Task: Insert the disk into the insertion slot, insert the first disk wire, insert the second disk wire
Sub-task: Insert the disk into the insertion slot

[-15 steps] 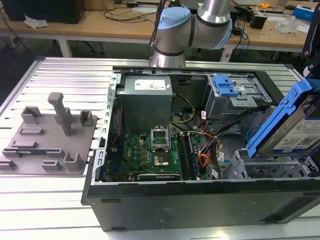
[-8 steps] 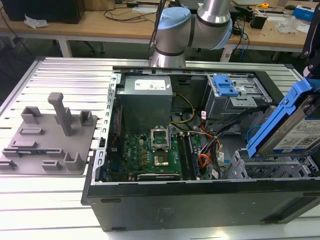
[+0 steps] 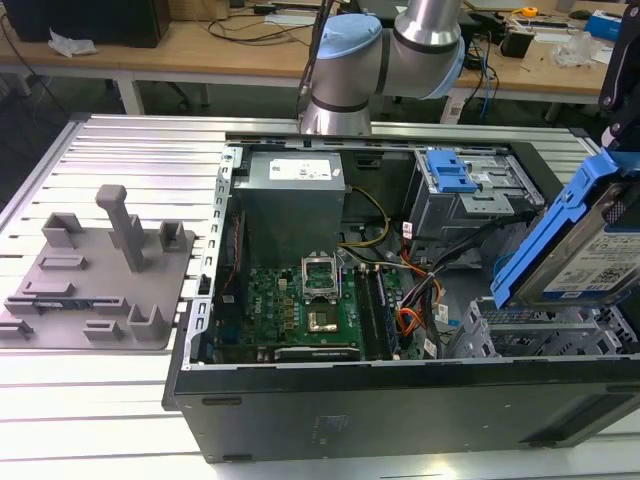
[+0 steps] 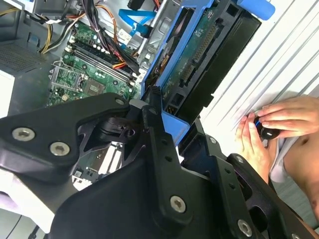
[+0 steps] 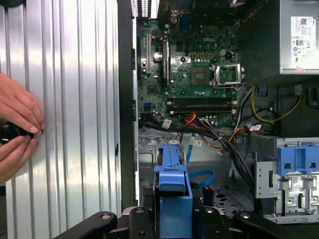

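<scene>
Pincer (image 5: 174,219) clamped on the blue frame of the disk (image 3: 590,250); exterior view gives the disk tilted, white label outward, just above the insertion slot (image 3: 525,335), not seated; both wrist views add a person's hands (image 5: 20,107) on the bench (image 5: 75,99), away from that slot.

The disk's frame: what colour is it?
Bright blue, around the disk; clearest in the exterior view.

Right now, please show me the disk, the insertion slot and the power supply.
disk (image 3: 588,255), exterior view, silver labelled face
insertion slot (image 3: 540,335), exterior view, perforated grey wall
power supply (image 3: 290,215), exterior view, grey side panel
</scene>
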Controlling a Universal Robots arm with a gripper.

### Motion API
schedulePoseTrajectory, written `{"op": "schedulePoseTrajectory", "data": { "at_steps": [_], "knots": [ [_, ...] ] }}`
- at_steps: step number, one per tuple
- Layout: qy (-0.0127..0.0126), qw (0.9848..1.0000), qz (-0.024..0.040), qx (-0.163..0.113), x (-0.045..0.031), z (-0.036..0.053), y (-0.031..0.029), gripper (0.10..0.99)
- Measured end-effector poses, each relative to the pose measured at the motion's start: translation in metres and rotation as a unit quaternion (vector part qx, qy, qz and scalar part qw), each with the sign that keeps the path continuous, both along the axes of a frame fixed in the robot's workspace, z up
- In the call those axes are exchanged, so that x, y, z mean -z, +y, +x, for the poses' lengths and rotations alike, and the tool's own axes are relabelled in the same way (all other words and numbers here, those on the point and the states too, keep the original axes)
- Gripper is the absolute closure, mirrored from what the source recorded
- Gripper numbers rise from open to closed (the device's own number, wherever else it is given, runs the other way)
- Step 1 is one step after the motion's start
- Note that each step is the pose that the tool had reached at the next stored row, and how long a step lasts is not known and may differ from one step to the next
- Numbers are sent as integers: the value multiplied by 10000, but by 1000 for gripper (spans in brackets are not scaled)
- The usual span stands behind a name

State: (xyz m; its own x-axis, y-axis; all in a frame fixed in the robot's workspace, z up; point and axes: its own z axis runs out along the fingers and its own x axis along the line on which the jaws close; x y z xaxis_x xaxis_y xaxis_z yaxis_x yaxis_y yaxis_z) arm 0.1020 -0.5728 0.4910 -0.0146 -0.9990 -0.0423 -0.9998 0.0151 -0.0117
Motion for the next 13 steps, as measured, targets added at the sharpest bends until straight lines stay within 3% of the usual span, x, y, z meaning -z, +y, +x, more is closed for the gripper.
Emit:
{"op": "schedulePoseTrajectory", "data": {
  "at_steps": [5, 13],
  "knots": [
    [0, 10000, -13, 0, 12, 25, 56, 718],
    [0, 10000, -24, 0, 51, 49, 99, 718]
  ]
}}
